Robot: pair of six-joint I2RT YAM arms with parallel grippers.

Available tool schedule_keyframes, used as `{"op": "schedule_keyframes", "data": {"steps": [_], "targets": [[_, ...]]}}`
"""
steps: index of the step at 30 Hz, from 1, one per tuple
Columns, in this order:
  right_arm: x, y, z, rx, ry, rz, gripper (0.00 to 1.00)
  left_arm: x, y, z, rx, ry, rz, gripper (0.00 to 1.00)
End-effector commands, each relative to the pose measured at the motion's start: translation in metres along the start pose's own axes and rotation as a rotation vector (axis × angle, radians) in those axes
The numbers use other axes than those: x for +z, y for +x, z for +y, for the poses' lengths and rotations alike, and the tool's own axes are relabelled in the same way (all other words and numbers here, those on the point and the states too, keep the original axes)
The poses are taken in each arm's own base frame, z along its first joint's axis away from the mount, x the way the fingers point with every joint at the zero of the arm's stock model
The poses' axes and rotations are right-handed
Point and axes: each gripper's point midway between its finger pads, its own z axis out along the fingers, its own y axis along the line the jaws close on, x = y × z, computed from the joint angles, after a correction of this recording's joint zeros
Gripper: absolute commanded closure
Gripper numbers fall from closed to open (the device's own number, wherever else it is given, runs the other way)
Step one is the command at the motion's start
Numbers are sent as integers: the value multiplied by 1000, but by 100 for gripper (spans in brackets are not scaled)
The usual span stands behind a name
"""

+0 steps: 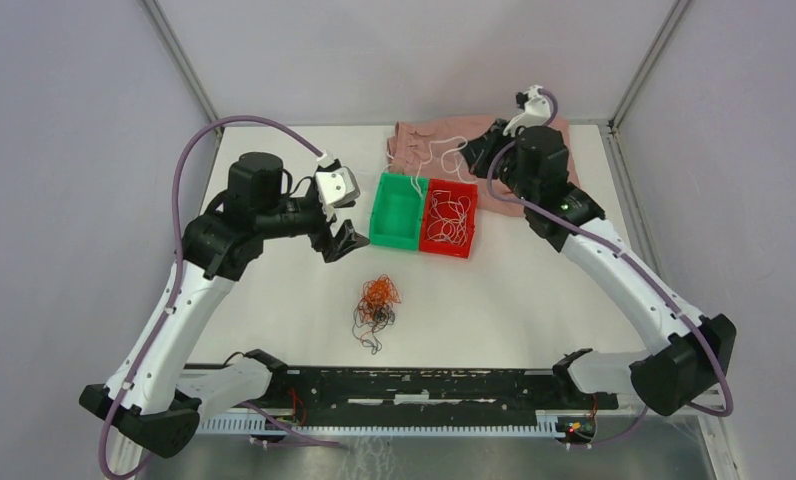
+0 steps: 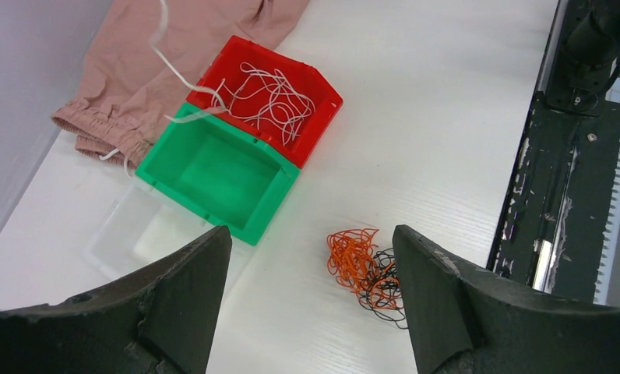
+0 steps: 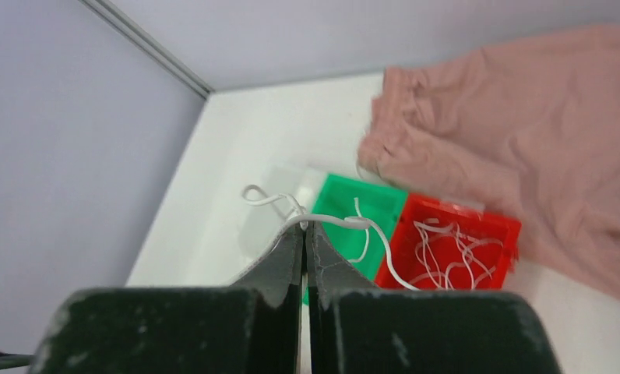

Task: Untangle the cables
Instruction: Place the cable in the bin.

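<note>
A fist-sized tangle of orange and black cables (image 1: 377, 305) lies on the white table in front of the bins, also seen in the left wrist view as the tangle (image 2: 365, 269). My left gripper (image 2: 311, 234) hangs open above the table between the green bin and the tangle, with nothing between its fingers. Loose white cables (image 1: 450, 217) lie in the red bin (image 1: 467, 190). My right gripper (image 3: 305, 224) is shut on one white cable (image 3: 369, 234), held high at the back above the bins; its strand (image 1: 421, 165) dangles toward the green bin (image 1: 379, 205).
A pink cloth (image 1: 444, 135) lies behind the bins at the back of the table. A clear plastic tray (image 2: 128, 234) sits against the green bin's (image 2: 213, 167) left side. A black rail (image 1: 424, 385) runs along the near edge.
</note>
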Motion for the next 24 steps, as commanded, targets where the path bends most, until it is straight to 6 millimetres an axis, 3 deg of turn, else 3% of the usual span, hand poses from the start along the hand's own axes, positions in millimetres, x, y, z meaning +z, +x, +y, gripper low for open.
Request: {"op": "schedule_keyframes", "data": {"steps": [1, 6, 17, 24], "targets": [[-28, -71, 37, 13, -107, -166, 99, -8, -14, 6, 70, -47, -39, 17], [-24, -62, 21, -12, -48, -140, 99, -9, -16, 8, 76, -58, -44, 17], [-11, -20, -41, -96, 201, -34, 99, -10, -17, 9, 74, -65, -44, 17], [-8, -6, -48, -126, 216, 11, 99, -10, -20, 11, 80, -71, -49, 17]]}}
